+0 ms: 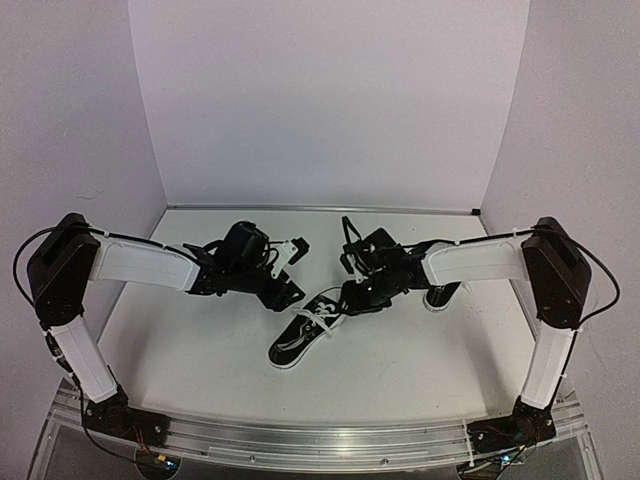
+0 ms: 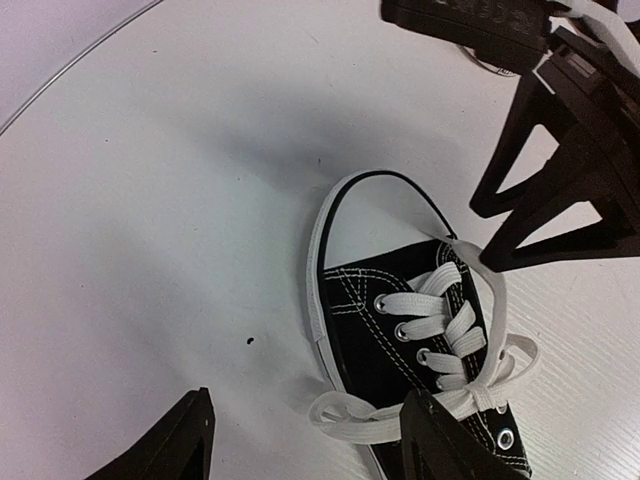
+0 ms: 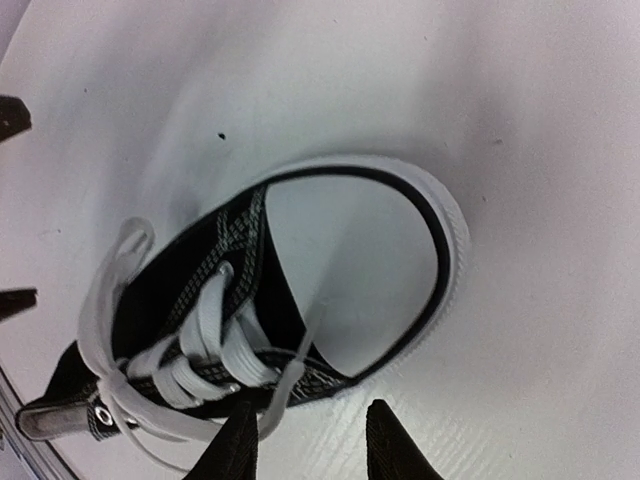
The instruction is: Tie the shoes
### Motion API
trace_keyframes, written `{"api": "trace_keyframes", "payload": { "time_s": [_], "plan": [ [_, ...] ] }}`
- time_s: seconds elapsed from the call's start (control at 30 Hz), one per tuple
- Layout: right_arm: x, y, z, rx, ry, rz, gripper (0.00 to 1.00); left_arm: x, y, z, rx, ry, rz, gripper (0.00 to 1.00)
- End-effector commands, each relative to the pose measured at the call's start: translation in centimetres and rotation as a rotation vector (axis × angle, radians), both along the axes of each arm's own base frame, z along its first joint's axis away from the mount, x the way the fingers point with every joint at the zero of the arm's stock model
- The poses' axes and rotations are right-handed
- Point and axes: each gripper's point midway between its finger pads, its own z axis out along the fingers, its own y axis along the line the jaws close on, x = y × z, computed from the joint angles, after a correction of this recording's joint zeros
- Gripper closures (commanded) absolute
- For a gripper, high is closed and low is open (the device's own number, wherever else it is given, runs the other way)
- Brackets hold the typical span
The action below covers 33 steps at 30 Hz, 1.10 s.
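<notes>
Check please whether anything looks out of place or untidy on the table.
The laces of the middle shoe are tied in a bow. The second shoe sits apart, half hidden under the right arm. Nothing looks damaged.

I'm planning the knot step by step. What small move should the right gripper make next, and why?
Probably nudge the open right gripper sideways until the loose lace strand lies between its fingers. The strand runs off the black sneaker to one fingertip, not into the gap, so closing now would likely miss it.
</notes>
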Motion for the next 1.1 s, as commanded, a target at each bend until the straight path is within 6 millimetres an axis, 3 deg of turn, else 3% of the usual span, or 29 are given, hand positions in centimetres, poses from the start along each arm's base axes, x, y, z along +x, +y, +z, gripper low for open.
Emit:
{"api": "trace_keyframes", "payload": {
  "time_s": [0.0,0.1,0.2,0.37,0.43,0.7,0.9,1.07],
  "plan": [
    [-1.5,-2.6,0.3,-0.058,-0.008,-0.004,0.68,1.1,-0.4,1.2,-0.012,-0.032,0.027,0.34],
    [-3.3,-3.5,-0.9,-0.066,0.045,0.021,0.69,1.4,-0.3,0.7,0.0,-0.02,0.036,0.34],
    [-4.5,-3.5,-0.7,-0.036,0.066,0.048,0.68,1.8,0.0,0.0,0.012,0.005,0.053,0.34],
    [-3.8,-3.0,0.3,-0.001,0.033,0.041,0.67,2.4,1.1,-2.2,0.074,0.072,0.09,0.36],
    [-3.3,-2.7,-0.5,-0.004,0.036,0.038,0.67,1.9,1.6,-3.0,0.114,0.103,0.085,0.38],
    [-1.1,-0.9,-3.5,0.03,0.071,0.031,0.7,-2.2,3.5,-4.9,0.208,0.171,0.086,0.42],
    [0.6,0.6,-2.7,0.086,0.054,0.055,0.7,-6.0,2.0,-7.2,0.25,0.227,0.012,0.44],
    [0.9,1.4,-1.9,0.117,0.054,0.073,0.7,-7.0,0.6,-6.2,0.151,0.238,0.014,0.43]
  ]
}}
